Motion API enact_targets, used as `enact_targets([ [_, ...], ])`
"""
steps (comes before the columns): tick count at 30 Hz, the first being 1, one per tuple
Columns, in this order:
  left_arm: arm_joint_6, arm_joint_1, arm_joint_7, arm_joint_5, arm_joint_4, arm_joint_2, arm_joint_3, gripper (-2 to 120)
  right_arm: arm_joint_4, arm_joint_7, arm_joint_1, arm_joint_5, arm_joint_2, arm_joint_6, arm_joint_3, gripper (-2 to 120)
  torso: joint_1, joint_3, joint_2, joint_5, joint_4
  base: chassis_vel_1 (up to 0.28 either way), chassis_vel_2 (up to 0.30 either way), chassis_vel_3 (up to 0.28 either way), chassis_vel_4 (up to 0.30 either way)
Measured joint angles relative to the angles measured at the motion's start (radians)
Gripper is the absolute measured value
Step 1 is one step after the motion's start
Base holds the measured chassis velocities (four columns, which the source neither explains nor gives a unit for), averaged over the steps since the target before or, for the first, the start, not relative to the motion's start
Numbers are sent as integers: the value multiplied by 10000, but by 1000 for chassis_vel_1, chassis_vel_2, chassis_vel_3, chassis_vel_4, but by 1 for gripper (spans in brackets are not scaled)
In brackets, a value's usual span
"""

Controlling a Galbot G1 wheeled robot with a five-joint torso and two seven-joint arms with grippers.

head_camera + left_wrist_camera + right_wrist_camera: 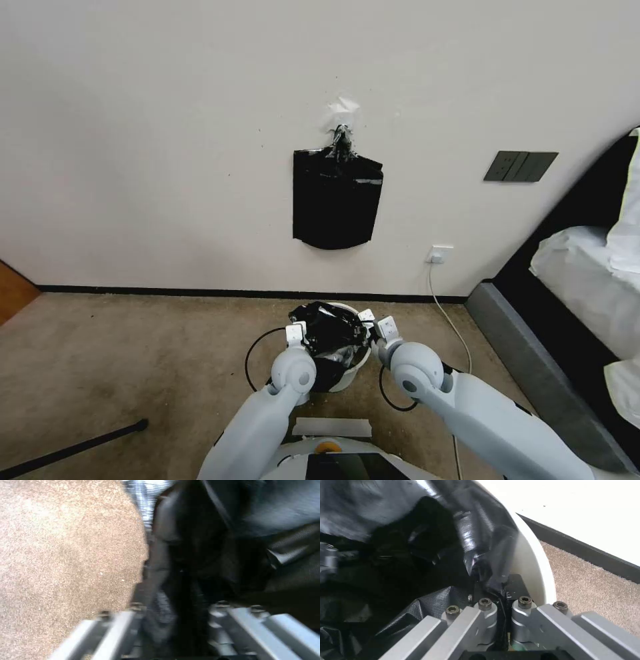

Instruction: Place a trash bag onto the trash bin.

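Observation:
The cream-white trash bin point(353, 373) stands on the carpet close in front of me, near the wall. The glossy black trash bag point(330, 328) is bunched in and over its mouth. My left gripper point(298, 332) is at the bin's left rim, and in the left wrist view black trash bag film point(253, 530) lies right against the left gripper point(181, 585), all blurred. My right gripper point(377, 326) is at the right rim. In the right wrist view the right gripper point(498, 588) is shut on a fold of the trash bag point(476, 542), just inside the bin's rim point(533, 562).
A flat black pack point(337, 200) hangs on the wall above the bin. A wall socket point(439, 254) with a white cord point(448, 313) is to the right, and a bed with a dark frame point(533, 360) beyond. A black rod point(73, 447) lies on the carpet at left.

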Motion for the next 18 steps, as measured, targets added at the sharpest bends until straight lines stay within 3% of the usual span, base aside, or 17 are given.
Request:
enact_targets([
  [2,-266,51,223,55,-65,106,2,3,0,-186,-81,-262,7,208,34,0,0,0,0,-4,-2,0,0,0,0],
  [8,-714,201,959,758,-228,416,110,3,-2,-678,-172,-1180,13,947,50,0,1,2,-1,-7,-6,0,0,0,0],
  [9,-943,278,1445,1257,-321,594,120,3,13,-884,-154,-1555,-21,1343,50,0,1,2,-1,-3,-5,0,0,0,0],
  [13,-1196,366,2045,1824,-455,789,127,1,-5,-1119,-46,-2136,-96,1848,46,0,1,3,-1,-2,0,0,0,0,0],
  [16,-2028,570,3610,3239,-811,1267,124,1,-203,-1403,467,-2879,-430,2470,3,0,1,2,-1,-1,1,0,0,0,0],
  [17,-2028,570,3610,3239,-811,1267,124,1,-203,-1403,467,-2879,-430,2470,3,0,1,2,-1,-1,1,0,0,0,0],
  [18,-2238,616,3996,3550,-929,1407,114,1,-266,-1426,607,-2921,-525,2551,3,0,1,2,-1,-2,0,0,0,0,0],
])
